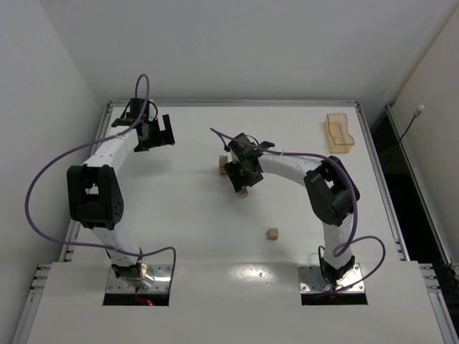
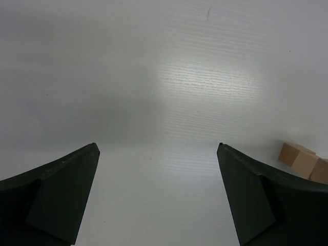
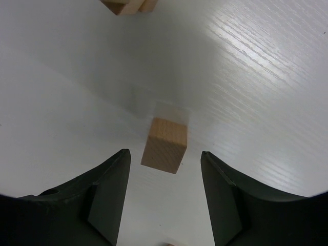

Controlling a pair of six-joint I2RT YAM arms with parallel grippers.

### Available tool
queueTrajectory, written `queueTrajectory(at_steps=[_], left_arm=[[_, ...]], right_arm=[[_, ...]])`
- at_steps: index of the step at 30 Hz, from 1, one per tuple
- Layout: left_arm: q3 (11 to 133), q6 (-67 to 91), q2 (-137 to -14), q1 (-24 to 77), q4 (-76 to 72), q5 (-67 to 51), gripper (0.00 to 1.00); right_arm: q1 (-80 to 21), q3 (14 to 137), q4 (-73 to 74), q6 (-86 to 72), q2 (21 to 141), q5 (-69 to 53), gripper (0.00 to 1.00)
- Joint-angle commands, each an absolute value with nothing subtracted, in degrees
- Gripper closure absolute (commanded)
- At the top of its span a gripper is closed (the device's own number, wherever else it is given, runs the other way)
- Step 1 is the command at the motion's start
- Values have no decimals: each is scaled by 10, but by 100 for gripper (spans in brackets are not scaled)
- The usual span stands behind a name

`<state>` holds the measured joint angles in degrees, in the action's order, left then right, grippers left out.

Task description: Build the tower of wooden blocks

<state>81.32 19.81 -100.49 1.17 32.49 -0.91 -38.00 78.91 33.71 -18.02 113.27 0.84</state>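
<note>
Wide white tabletop [image 1: 179, 236]. The left hand [image 2: 158, 146] is over at the back-left, jaws spread wide, gripping nothing. The right hand [image 3: 165, 152] hangs mid-table with its jaws apart, and one block [image 3: 165, 144] sits on the tabletop right between them, with a gap on each side. A clump of blocks [image 1: 222, 165] waits just beyond, and another block [image 1: 272, 233] lies nearer the bases, well apart.

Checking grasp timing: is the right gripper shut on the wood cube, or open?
Open. The right gripper straddles the wood cube; bare table shows between it and each finger.
</note>
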Motion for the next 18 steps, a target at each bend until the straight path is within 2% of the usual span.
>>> queueTrajectory(at_steps=[1,5,8,12,13,18], left_arm=[[817,202,-993,7,313,-16,0],[817,202,-993,7,313,-16,0],[817,202,-993,7,313,-16,0],[823,202,-993,7,313,-16,0],[823,202,-998,7,313,-16,0],[817,202,-998,7,313,-21,0]], right_arm=[[-378,817,338,-190,1144,3,46],[-378,822,338,-190,1150,8,51],[-378,822,338,-185,1156,8,62],[-378,822,344,-178,1156,14,90],[-378,822,345,-173,1143,14,100],[-372,803,345,-123,1087,-18,100]])
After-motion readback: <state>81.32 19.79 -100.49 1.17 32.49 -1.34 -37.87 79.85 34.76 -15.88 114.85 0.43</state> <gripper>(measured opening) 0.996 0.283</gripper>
